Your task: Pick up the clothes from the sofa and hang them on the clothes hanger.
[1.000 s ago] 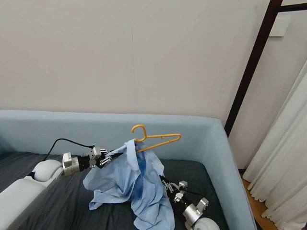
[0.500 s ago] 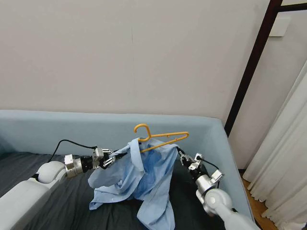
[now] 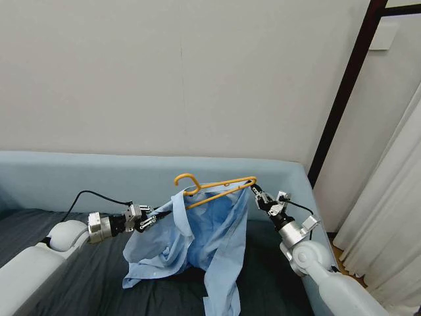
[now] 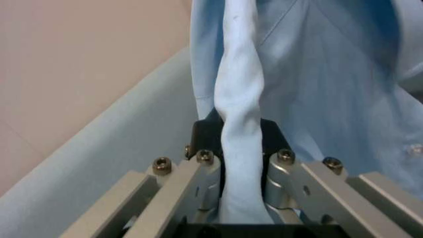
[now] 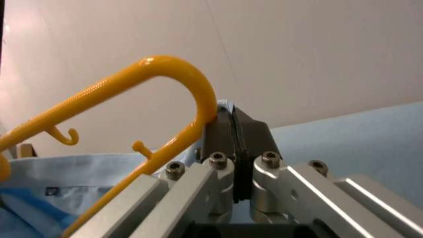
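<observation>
Left gripper (image 3: 151, 216), centre-left of the head view: jaws closed on a rolled fold of the shirt (image 3: 214, 234) near the collar. The left wrist view confirms this, with the pale-blue fold running straight between the two black pads (image 4: 206, 131) and pinched on both sides. Right gripper (image 3: 256, 193), right of centre in the head view: jaws pressed together at the shirt's far shoulder. The right wrist view shows its pads meeting with no gap and a sliver of pale-blue cloth at their tips. The curved end of the hanger (image 3: 220, 187) touches the side of one pad. Whether any of the hanger itself lies within the grip cannot be told.

Shirt: pale blue, held up between the two grippers at mid-frame and spread along its upper edge, the rest hanging in loose folds. Its lower left corner lies on the seat cushion (image 3: 72, 276). Hanger: yellow-orange, inside the shirt's neck, hook clear above the collar. It is tilted, with the end at the right gripper higher than the other.

Sofa (image 3: 72, 174): light-blue back and arm run across the middle of the frame, with the dark grey seat cushion below. Black cable (image 3: 82, 195) loops behind the left gripper at lower left. Plain pale wall (image 3: 164, 79) stands behind the sofa in the upper frame. Dark upright post (image 3: 345, 89) at upper right, white curtain (image 3: 395, 237) at the right edge
</observation>
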Controlling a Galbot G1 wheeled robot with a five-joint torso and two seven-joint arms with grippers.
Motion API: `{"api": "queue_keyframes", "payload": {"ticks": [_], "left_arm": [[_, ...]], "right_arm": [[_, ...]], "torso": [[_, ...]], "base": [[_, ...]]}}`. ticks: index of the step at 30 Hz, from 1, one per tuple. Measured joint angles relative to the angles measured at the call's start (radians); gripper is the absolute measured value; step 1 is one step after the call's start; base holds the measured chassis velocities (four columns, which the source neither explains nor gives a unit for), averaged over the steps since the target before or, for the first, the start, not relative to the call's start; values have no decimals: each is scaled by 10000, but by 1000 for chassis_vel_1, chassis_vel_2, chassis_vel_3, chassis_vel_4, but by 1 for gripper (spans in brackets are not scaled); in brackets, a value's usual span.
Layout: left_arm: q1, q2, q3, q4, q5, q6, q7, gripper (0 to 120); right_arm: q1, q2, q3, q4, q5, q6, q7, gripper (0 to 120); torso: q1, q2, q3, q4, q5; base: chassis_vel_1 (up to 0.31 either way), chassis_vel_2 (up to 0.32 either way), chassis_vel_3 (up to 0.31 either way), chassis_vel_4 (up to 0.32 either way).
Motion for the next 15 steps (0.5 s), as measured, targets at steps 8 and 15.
{"api": "queue_keyframes", "payload": {"ticks": [8, 15], "left_arm": [[-43, 62, -3, -59, -157, -19, 118, 7], [-42, 75, 2, -91, 106, -45, -81, 7]], "right_arm": [[1120, -7, -230, -2326, 646, 248, -2758, 0], [1158, -177, 2, -2444, 724, 174, -3677, 0]], "torso": [[0, 0, 0, 1, -1], [0, 0, -1, 0, 1]], "base": [[0, 0, 0, 0], [0, 0, 0, 0]]}}
